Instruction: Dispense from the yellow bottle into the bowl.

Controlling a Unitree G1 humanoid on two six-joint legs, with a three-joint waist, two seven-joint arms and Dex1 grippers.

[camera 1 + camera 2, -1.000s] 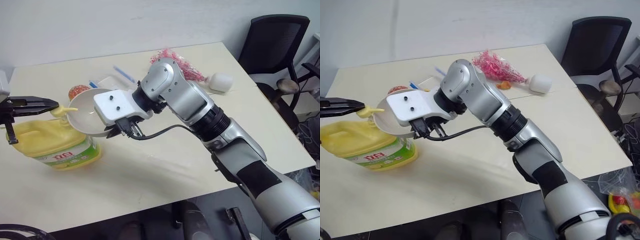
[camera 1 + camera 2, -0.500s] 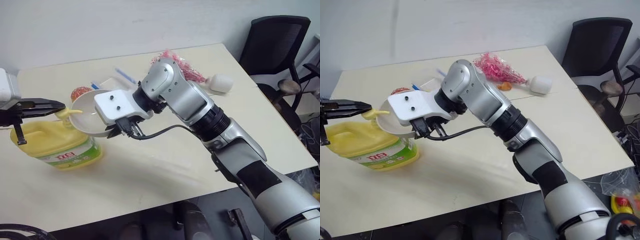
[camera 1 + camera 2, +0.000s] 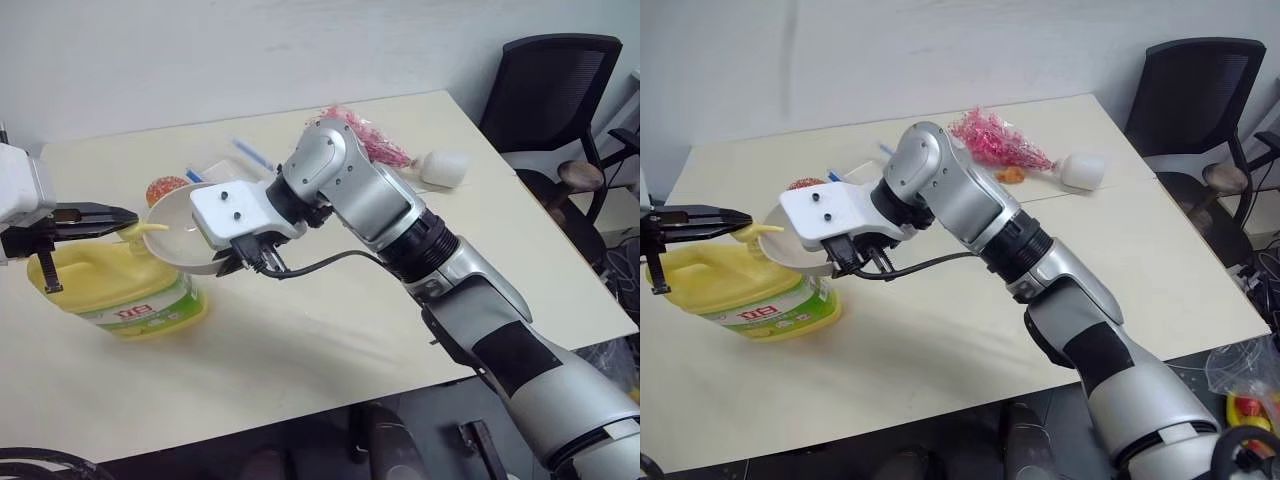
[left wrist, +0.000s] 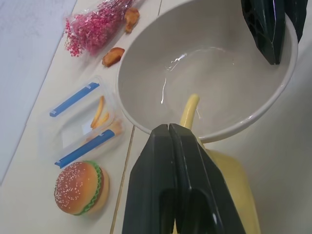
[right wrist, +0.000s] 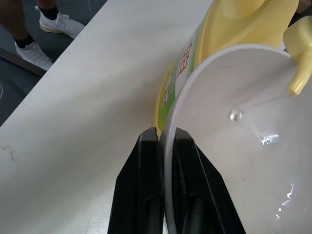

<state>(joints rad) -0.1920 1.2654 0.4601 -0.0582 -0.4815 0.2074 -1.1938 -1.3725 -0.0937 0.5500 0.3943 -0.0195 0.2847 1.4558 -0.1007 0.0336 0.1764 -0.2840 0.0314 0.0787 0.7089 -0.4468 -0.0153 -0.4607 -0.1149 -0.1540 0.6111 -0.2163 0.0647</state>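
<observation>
Yellow bottle [image 3: 115,285] stands at the left of the surface [image 3: 330,340], left gripper [image 3: 118,214] with jaws closed resting on its pump top, spout over the bowl [image 3: 178,225], which the right gripper [image 5: 165,161] pinches by the rim, tilted, just right of the bottle.

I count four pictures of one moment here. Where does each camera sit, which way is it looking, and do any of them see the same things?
Left and right eye views: on the head, looking forward and down at the table; both arms show.
Left wrist view: along the shut left gripper, over the yellow bottle, into the bowl.
Right wrist view: along the right gripper, clamped on the bowl's rim.
Shared: bowl and bottle appear in all four.
</observation>
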